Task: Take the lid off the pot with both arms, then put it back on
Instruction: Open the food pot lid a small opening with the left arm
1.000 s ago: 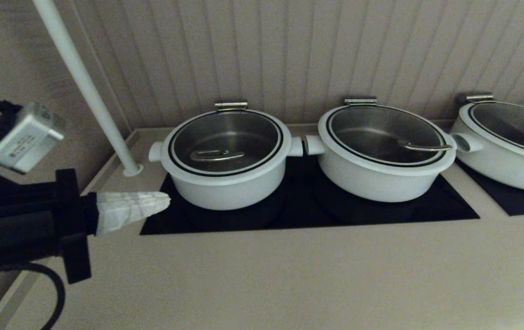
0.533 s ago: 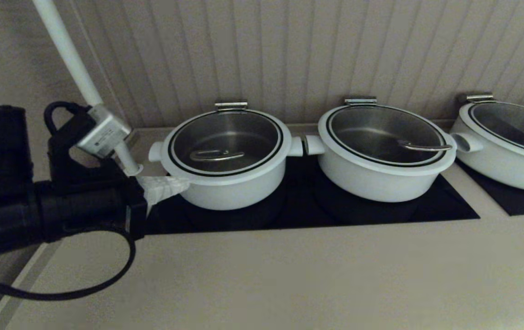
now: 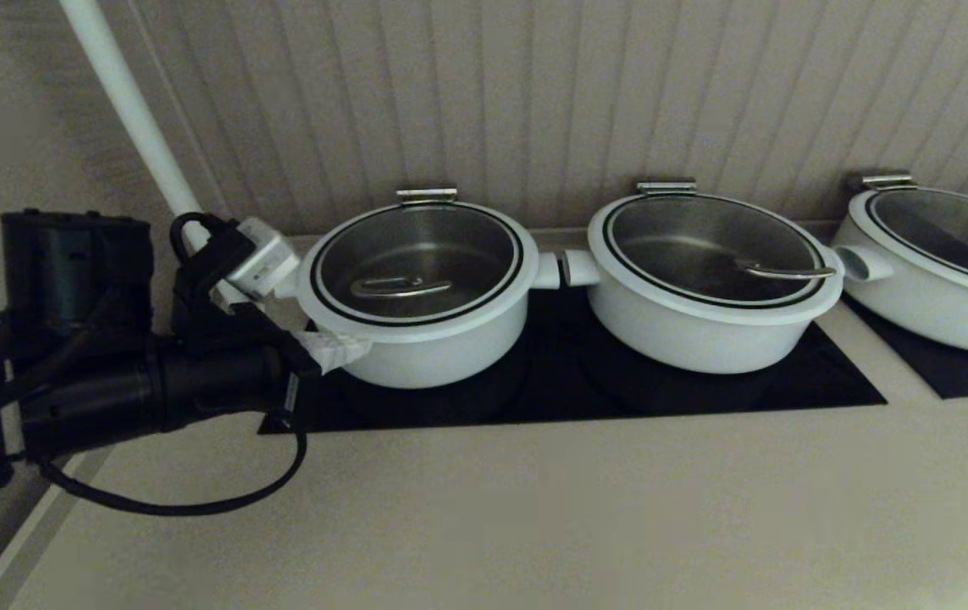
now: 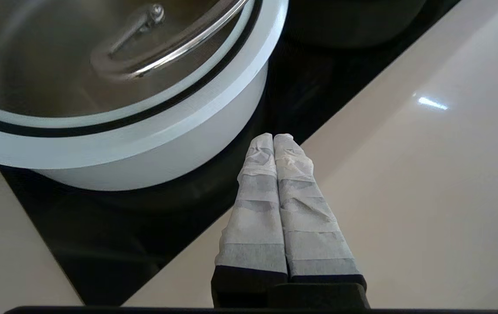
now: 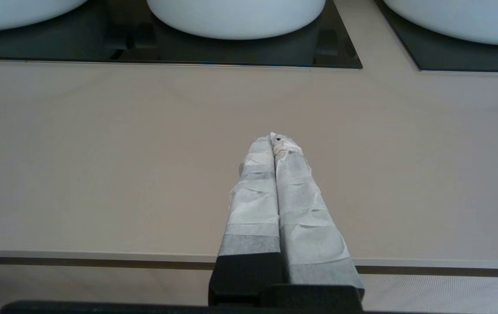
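Observation:
The pot (image 3: 424,360) is the leftmost white one, standing on a black cooktop (image 3: 568,385). The glass lid (image 3: 433,241) with its bent steel loop handle (image 3: 399,288) sits shut on the pot. My left gripper (image 3: 355,343) is shut and empty, with its white-wrapped tips low against the pot's front-left wall just under the rim. I cannot tell whether they touch it. The left wrist view shows the left gripper (image 4: 273,136) beside the pot wall (image 4: 166,148), below the lid (image 4: 57,65). My right gripper (image 5: 275,137) is shut and empty, over the counter near its front edge, out of the head view.
Two wider white pots with lids stand to the right, one in the middle (image 3: 704,335) and one at the far right (image 3: 932,305). A white pole (image 3: 145,152) rises at the back left behind my left arm. The beige counter (image 3: 577,508) runs along the front.
My left arm has swung forward and to the right. Its shut tips went from the cooktop's left corner to the pot's front-left wall. The pots and lids have not moved.

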Motion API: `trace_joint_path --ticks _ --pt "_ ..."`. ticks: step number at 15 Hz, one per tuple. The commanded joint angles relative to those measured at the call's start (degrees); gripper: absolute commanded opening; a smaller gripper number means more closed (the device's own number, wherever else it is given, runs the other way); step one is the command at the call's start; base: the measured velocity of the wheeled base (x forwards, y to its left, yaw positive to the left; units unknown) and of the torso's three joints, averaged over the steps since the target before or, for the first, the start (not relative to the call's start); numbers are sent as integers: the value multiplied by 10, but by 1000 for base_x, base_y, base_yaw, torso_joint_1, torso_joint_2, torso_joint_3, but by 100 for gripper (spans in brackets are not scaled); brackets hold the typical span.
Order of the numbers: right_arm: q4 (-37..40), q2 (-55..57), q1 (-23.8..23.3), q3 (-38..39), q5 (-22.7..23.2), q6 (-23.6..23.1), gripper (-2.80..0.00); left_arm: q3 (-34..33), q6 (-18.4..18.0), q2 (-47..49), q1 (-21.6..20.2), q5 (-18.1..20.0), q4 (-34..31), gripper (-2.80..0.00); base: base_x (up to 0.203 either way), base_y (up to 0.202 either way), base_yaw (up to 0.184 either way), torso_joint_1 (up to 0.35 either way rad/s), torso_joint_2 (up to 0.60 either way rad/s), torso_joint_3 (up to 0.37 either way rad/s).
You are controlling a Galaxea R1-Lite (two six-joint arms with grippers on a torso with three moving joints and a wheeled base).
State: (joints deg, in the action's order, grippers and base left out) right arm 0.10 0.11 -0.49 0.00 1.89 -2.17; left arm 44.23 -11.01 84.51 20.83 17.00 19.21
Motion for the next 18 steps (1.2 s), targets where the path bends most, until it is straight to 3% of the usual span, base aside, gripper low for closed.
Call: trace_joint_path --ticks 1,18 --pt "0 0 0 0 0 0 -280 15 7 14 0 1 1 -280 0 0 0 0 0 0" --pt "0 0 0 0 0 0 -280 68 36 44 -1 -1 2 -280 0 0 0 0 0 0"
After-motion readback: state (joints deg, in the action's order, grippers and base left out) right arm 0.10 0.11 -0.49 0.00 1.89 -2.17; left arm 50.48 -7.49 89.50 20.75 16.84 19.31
